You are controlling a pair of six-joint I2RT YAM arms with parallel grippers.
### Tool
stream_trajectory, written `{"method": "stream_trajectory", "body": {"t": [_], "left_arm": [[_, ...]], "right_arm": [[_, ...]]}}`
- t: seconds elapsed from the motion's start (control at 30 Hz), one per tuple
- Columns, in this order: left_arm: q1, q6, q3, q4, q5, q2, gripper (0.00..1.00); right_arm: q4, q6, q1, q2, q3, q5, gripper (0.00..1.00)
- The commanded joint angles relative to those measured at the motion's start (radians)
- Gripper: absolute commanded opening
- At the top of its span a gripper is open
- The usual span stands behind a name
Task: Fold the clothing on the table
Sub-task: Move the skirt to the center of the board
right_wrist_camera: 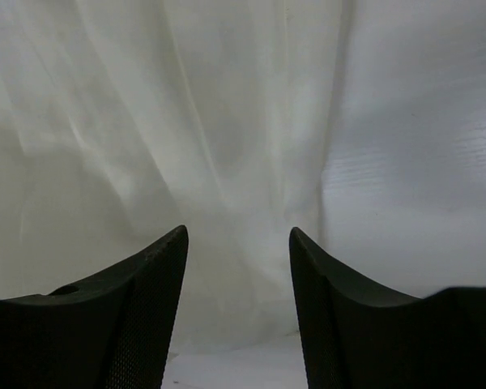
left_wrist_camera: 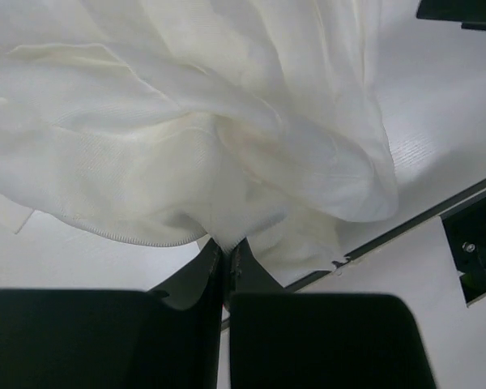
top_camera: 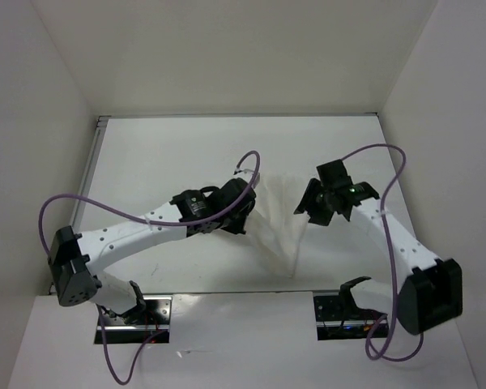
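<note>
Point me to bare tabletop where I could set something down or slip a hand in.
Free: on the flat white table, the far strip along the back metal edge and the far-left corner. Crowded: the middle, where the thin white pleated garment sits with the left gripper shut on it and the open right gripper over it.

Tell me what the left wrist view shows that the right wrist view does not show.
Only the left wrist view: the left gripper shut on a bunched edge of the clothing, and the thin metal edge of the table. Only the right wrist view: the right gripper open, its fingers apart over smoother pleats, holding nothing. Both: the white clothing and the bare white table surface beside it.
</note>
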Motion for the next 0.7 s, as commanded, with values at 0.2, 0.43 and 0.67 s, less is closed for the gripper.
{"method": "stream_trajectory", "body": {"t": [0.2,0.43,0.67], "left_arm": [[0.003,-0.072,-0.072,-0.013,0.037,0.091,0.02],[0.003,-0.081,-0.081,-0.032,0.017,0.091,0.02],[0.021,-0.1,-0.13,-0.043,-0.009,0.1,0.01]], "right_arm": [[0.002,-0.124,0.127,0.343,0.117,-0.035,0.58],[-0.061,-0.081,0.198,0.449,0.126,0.047,0.57],[-0.17,0.008,0.207,0.381,0.135,0.149,0.56]]}}
